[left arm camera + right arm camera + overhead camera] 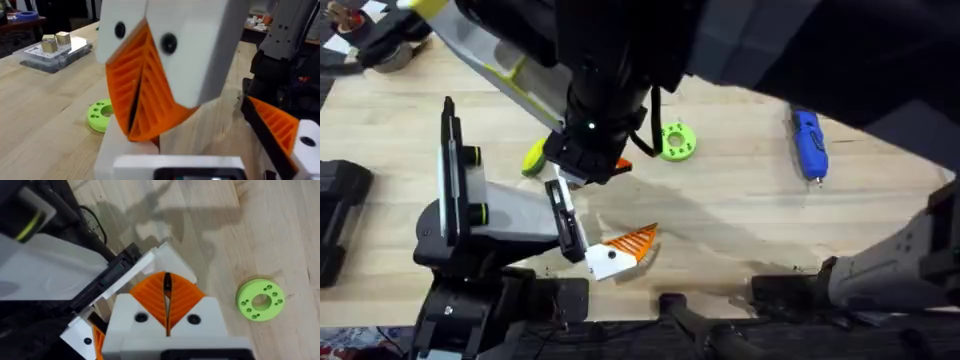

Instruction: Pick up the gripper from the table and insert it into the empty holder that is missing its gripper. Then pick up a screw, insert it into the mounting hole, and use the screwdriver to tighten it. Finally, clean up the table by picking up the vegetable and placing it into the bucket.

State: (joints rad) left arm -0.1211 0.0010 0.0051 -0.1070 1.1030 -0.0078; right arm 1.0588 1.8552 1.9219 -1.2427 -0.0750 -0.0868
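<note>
Landmark: the holder [510, 215], grey-white body with its black upright plate and two yellow-green knobs, standing at the left part of the table [740, 215]. The left gripper's finger, white base and orange ribbed tip, is held above the wood just beside the holder's right end, tip pointing away from it. Vegetable [533, 157], yellow with a green edge, lies near the holder on its far side, partly under a dark arm that reaches down over that spot. Lime-green disc [677, 141] sits farther right of the holder, beyond that arm. Screwdriver [808, 145], bright blue, lies well apart from the holder, far to its right, untouched. Left gripper [137, 107]: wide open, nothing seen held; the disc is on the wood past it. Right gripper [167, 302]: pads closed against each other, empty as far as can be seen, poised just above the holder's white edge and black strip.
</note>
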